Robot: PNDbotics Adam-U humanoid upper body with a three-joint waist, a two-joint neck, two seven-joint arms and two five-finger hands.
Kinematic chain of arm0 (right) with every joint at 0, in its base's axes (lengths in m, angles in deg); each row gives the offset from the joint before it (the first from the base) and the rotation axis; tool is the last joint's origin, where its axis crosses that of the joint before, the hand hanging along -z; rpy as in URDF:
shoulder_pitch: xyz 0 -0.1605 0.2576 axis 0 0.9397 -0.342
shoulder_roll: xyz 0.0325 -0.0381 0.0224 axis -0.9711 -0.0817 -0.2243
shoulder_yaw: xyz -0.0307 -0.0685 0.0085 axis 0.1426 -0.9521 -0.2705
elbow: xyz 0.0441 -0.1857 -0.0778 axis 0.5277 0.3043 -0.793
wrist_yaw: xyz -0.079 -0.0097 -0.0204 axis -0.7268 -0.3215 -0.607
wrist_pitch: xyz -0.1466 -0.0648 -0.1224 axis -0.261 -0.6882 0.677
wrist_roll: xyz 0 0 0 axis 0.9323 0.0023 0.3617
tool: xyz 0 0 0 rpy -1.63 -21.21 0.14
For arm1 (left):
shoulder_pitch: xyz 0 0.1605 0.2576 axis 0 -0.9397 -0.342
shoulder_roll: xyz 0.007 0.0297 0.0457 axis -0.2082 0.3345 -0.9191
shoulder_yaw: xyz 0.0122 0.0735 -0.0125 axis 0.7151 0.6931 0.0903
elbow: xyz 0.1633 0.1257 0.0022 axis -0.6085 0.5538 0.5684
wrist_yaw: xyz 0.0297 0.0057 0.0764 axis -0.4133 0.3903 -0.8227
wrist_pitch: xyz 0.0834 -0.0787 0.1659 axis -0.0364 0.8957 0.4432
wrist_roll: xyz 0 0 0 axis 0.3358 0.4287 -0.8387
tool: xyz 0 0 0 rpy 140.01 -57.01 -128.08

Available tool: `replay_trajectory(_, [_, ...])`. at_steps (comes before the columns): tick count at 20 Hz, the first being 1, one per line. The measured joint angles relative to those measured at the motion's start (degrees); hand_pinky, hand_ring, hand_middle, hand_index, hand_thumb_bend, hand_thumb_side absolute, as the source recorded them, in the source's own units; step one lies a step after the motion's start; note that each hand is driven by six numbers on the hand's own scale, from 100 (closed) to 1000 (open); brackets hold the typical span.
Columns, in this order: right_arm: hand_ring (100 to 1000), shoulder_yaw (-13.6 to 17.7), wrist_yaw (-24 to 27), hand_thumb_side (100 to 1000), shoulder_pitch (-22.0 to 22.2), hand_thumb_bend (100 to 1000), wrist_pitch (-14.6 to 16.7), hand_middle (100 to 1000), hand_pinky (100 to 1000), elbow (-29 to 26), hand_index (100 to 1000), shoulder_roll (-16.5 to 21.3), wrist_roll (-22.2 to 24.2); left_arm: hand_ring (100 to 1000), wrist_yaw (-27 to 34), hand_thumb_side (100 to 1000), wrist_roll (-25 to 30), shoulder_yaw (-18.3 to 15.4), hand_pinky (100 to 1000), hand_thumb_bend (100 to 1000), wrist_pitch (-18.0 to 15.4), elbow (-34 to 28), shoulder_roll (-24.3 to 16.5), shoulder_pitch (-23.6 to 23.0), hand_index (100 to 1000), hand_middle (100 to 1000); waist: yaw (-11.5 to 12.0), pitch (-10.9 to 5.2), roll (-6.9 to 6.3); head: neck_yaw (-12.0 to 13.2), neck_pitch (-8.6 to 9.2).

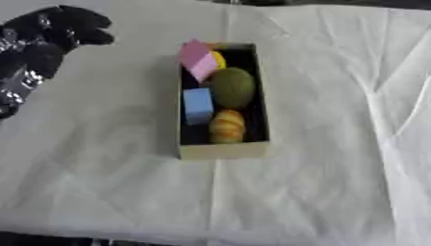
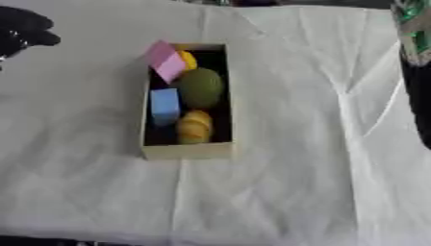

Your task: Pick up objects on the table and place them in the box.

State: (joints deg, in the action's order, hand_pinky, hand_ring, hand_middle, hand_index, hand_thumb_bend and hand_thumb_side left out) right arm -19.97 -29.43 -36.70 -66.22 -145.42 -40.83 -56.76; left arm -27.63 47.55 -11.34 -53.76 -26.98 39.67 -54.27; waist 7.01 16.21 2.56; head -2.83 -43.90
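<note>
A tan open box (image 1: 222, 150) stands mid-table on the white cloth. Inside lie a pink block (image 1: 197, 58) leaning on the far left rim, a yellow piece (image 1: 219, 59) behind it, a green oval fruit (image 1: 232, 87), a blue block (image 1: 198, 105) and a golden bread-like thing (image 1: 227, 126). My left hand (image 1: 63, 26) hovers at the upper left, well clear of the box, fingers open and holding nothing. At the right edge only my right arm (image 2: 414, 33) shows; its hand is out of view.
A white wrinkled cloth (image 1: 320, 192) covers the whole table, with folds running down the right side. The table's front edge lies along the bottom of the views.
</note>
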Motion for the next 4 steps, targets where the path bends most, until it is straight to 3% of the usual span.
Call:
replay_trajectory(1, [835, 0.4, 1.9, 108, 0.2, 100, -0.3, 709, 743, -0.4, 816, 0.0, -2.0, 813, 0.0, 672, -0.4, -0.1, 891, 100, -0.1, 0.0, -0.2, 0.0, 837, 811, 0.0, 0.0, 0.0, -0.1, 0.0])
replay_trajectory(2, [834, 0.8, 4.2, 286, 0.2, 100, -0.6, 703, 739, -0.8, 806, 0.0, -4.2, 814, 0.1, 672, -0.9, -0.3, 890, 100, -0.2, 0.0, -0.4, -0.1, 838, 811, 0.0, 0.0, 0.0, -0.1, 0.0])
replay_trajectory(4, [834, 1.6, 10.1, 506, 0.7, 100, -0.7, 702, 738, -1.8, 800, 0.0, -8.5, 814, 0.4, 672, -2.1, -0.6, 890, 100, -0.4, 0.0, -0.6, -0.4, 838, 811, 0.1, 0.0, 0.0, -0.2, 0.0])
